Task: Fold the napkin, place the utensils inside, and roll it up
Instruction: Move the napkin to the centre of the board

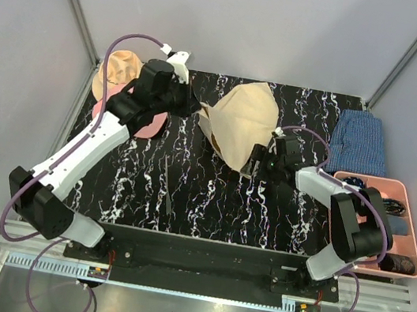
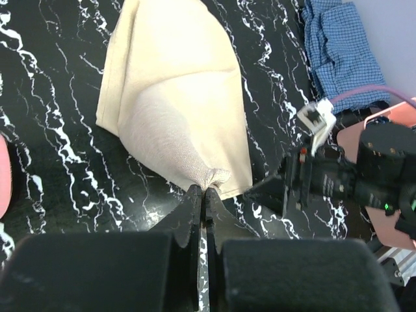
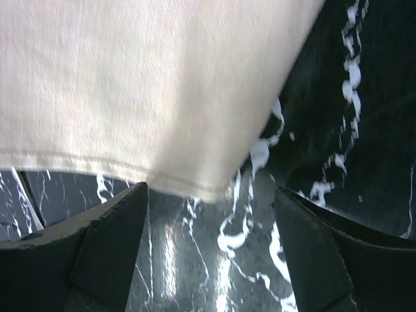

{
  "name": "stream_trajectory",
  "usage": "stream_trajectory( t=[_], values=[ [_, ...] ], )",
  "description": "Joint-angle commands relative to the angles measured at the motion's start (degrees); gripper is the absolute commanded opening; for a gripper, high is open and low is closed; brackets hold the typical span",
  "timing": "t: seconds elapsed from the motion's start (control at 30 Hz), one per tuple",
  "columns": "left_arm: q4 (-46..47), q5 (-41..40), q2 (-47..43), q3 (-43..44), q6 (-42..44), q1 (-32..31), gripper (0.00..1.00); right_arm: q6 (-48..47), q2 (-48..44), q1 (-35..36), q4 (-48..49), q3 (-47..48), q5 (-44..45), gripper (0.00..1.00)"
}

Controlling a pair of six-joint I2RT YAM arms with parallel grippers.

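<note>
The beige napkin (image 1: 240,121) lies crumpled in a rough diamond on the black marbled table (image 1: 208,204), its left corner lifted. My left gripper (image 1: 198,110) is shut on that corner; the left wrist view shows the cloth (image 2: 175,97) bunched into the tips (image 2: 205,190). My right gripper (image 1: 254,164) stands open at the napkin's near right corner. In the right wrist view the hemmed edge (image 3: 143,84) lies just ahead of the wide-apart tips (image 3: 211,198), touching neither. The utensils (image 1: 168,185), thin dark sticks, lie left of centre, apart from the cloth.
A tan floppy hat (image 1: 119,70) and a pink plate (image 1: 150,124) lie at the back left under the left arm. A blue checked cloth (image 1: 360,143) sits at the back right. A pink tray (image 1: 412,230) holding dark items stands at the right edge.
</note>
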Motion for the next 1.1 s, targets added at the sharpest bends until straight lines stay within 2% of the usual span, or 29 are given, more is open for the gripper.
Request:
stream_trajectory(
  t=[0.0, 0.17, 0.3, 0.4, 0.43, 0.5, 0.53, 0.6, 0.8, 0.9, 0.97, 1.07],
  values=[
    [0.5, 1.7, -2.8, -1.1, 2.7, 0.9, 0.0, 0.5, 3.9, 0.1, 3.6, 5.1, 1.7, 0.84],
    [0.9, 1.1, -3.8, -2.7, 5.1, 1.7, 0.0, 1.2, 7.9, 0.1, 3.5, 7.2, 2.5, 0.77],
    [2.6, 1.1, -4.9, -5.0, 6.6, 2.7, 0.0, 2.3, 10.8, 0.1, 1.7, 9.1, 1.5, 0.67],
    [4.9, 1.0, -5.9, -8.0, 7.3, 3.4, 0.0, 2.4, 11.6, 0.1, 1.1, 9.5, 1.4, 0.52],
    [5.5, 0.9, -6.1, -9.4, 7.4, 3.7, 0.0, 2.1, 11.5, 0.1, 0.6, 9.7, 1.4, 0.37],
    [6.9, 0.6, -6.4, -10.7, 7.5, 4.2, 0.0, 0.7, 10.5, 0.1, -2.7, 11.3, 2.5, 0.23],
    [7.0, 0.5, -6.5, -11.5, 7.6, 4.5, 0.0, 0.1, 9.7, 0.1, -4.3, 12.1, 3.4, 0.13],
    [6.9, 0.5, -7.0, -12.1, 7.5, 4.8, 0.0, -2.1, 6.8, 0.1, -10.0, 15.4, 7.4, 0.06],
    [6.9, -3.9, -10.0, -13.0, 9.8, 5.4, 0.0, -6.1, -3.7, 0.1, -18.5, 23.8, 18.6, 0.05],
    [6.5, -7.2, -10.2, -13.5, 11.1, 5.8, 0.0, -6.4, -3.1, 0.2, -19.0, 27.8, 19.4, 0.09],
    [6.5, -9.6, -9.9, -13.8, 11.6, 6.0, 0.0, -6.2, 0.4, 0.3, -18.8, 29.4, 17.7, 0.1],
    [6.8, -11.1, -9.0, -14.3, 12.0, 6.4, 0.0, -5.3, 6.2, 0.5, -18.3, 32.5, 12.7, 0.26]
  ],
)
